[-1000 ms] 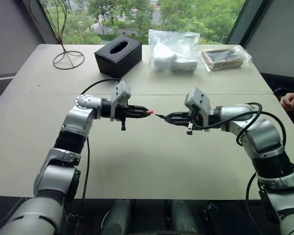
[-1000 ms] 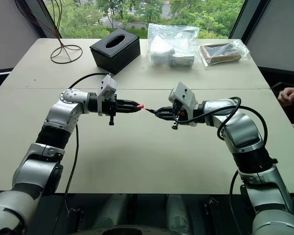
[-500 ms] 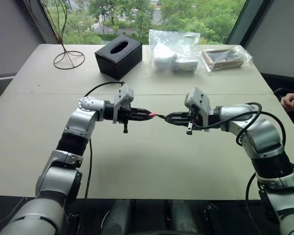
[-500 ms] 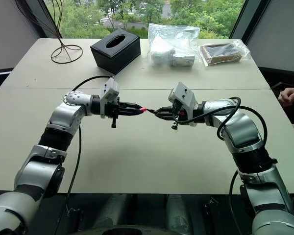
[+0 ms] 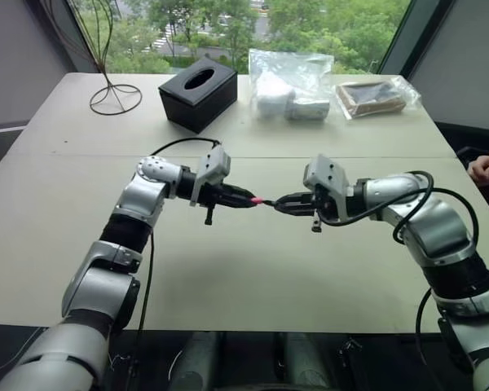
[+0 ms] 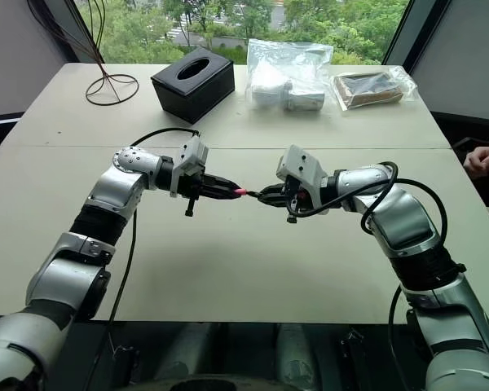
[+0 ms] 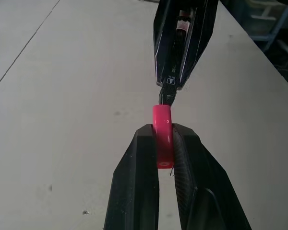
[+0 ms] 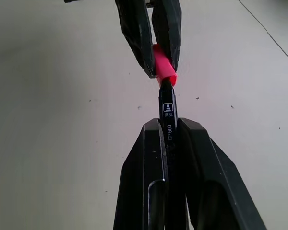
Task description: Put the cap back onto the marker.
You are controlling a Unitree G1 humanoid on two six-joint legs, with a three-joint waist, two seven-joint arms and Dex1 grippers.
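Cap [image 7: 162, 132] meets marker [image 8: 167, 125] tip — pincers clamped.

A red-pink cap [image 7: 162, 134] meets a black marker [image 8: 167, 120] printed with white lettering, over a beige table [image 5: 253, 277].

bright daylight from the window [image 5: 253, 20] behind; soft shadows, sharp focus.

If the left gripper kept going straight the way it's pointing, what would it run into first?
The left gripper, shut on the cap, points at the marker held in the right gripper. The cap already looks to be meeting the marker's end; the right gripper's fingers would likely come next.
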